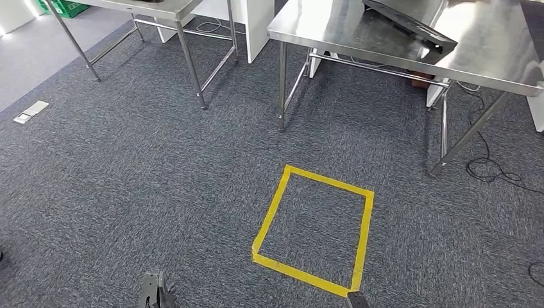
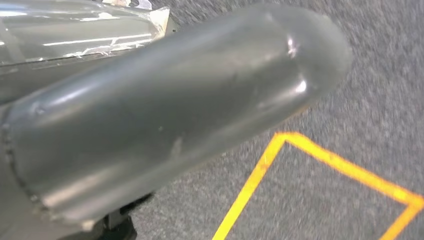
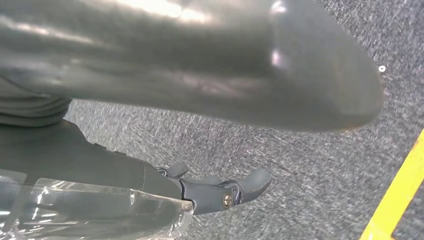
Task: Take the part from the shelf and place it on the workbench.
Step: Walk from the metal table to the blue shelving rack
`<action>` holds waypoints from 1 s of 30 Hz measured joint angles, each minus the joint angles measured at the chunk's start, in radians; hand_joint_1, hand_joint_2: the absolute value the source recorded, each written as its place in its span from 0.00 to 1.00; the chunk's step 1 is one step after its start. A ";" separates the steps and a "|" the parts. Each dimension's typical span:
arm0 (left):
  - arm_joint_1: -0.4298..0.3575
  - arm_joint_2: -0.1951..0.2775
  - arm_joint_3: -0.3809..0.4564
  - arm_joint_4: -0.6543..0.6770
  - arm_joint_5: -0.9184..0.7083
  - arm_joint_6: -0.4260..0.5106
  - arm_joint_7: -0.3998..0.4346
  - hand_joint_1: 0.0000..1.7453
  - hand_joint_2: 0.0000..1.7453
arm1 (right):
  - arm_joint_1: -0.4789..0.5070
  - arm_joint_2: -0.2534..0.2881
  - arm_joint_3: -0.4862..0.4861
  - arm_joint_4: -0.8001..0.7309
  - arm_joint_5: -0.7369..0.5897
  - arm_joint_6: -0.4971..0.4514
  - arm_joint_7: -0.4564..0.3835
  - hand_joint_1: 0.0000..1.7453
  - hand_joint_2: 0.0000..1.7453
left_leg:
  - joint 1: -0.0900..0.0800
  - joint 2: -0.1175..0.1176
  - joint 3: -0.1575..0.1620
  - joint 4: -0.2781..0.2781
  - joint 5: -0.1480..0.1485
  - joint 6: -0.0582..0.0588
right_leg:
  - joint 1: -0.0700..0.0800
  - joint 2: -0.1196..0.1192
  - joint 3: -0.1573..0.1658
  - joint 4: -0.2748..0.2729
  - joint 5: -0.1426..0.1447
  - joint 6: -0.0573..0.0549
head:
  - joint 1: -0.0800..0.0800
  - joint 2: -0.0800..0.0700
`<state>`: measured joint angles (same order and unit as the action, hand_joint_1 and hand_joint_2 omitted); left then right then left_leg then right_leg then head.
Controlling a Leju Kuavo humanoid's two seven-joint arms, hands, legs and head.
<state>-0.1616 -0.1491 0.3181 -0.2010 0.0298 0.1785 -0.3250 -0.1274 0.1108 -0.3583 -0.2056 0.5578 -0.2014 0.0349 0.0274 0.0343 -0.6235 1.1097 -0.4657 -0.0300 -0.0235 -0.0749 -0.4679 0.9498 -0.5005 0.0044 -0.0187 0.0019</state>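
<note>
Grey carpet (image 1: 160, 179) covers most of the floor. Two steel tables stand on it at the far side. The right table (image 1: 494, 45) carries the part (image 1: 410, 25), a long black piece that lies flat and slantwise near the table's front edge, one end close to that edge and the other reaching back toward the far side. The left table (image 1: 173, 8) shows just its near corner and its legs; a green crate (image 1: 63, 6) sits on the floor beyond it at the far left. White panels (image 1: 256, 22) stand between the two tables. A yellow tape square (image 1: 314, 228) is stuck to the carpet in front of the right table, well apart from its legs. Black cables (image 1: 494, 168) trail on the carpet by that table's right legs, and a small floor plate (image 1: 31, 111) lies near the carpet's left edge.

The left hand (image 1: 156, 292) hangs low over the carpet, left of the tape square; its dark fingers point down and hold nothing, though whether they are spread or curled cannot be told. In its wrist view the thick grey thumb (image 2: 165, 115) looms over the carpet and a corner of the tape. The right hand (image 3: 220, 192) hangs over the carpet beside the tape, its fingers stretched out loosely and apart with nothing between them, the thumb (image 3: 210, 60) well clear of them
</note>
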 joint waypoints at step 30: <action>0.011 0.004 -0.001 0.005 -0.001 0.006 0.071 0.00 0.25 | 0.014 -0.019 0.082 0.005 0.123 0.056 0.018 0.00 0.00 | -0.006 -0.009 -0.043 0.046 -0.018 0.014 | 0.007 -0.003 -0.042 0.026 0.016 0.000 | 0.002 0.000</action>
<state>-0.1503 -0.1448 0.3175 -0.1965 0.0289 0.1847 -0.2545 -0.1134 0.0921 -0.2761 -0.2007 0.6812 -0.1452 0.0525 0.0211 0.0256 -0.6668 1.1558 -0.4840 -0.0159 -0.0161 -0.0775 -0.5099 0.9758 -0.4841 0.0042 -0.0167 0.0019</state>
